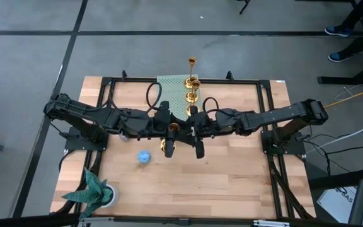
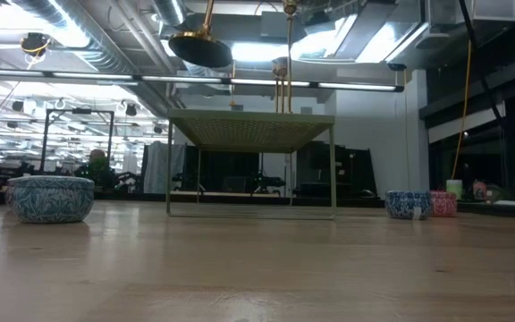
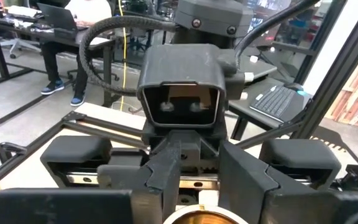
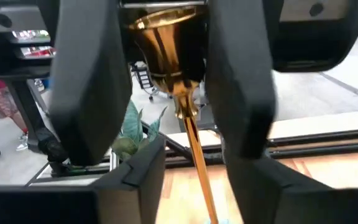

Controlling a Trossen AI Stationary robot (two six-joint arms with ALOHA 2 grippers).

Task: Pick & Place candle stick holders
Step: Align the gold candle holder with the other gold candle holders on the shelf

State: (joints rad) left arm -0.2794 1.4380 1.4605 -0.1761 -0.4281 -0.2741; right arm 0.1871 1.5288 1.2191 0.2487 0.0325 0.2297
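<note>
the wooden table (image 1: 232, 183) lies mostly bare toward the near edge, with a small blue tin (image 1: 144, 157) and a green plant (image 1: 93, 191) at the left corner. at mid-table the two arms meet over one brass candle holder (image 1: 171, 137). the left gripper (image 1: 163, 126) is clenched on it. the right gripper (image 1: 197, 134) has its dark fingers (image 4: 86, 81) spread either side of the flared cup and thin stem (image 4: 194, 143), with gaps showing. three more shiny holders (image 1: 191, 82) stand on a green mesh rack (image 1: 172, 85) at the far edge.
</note>
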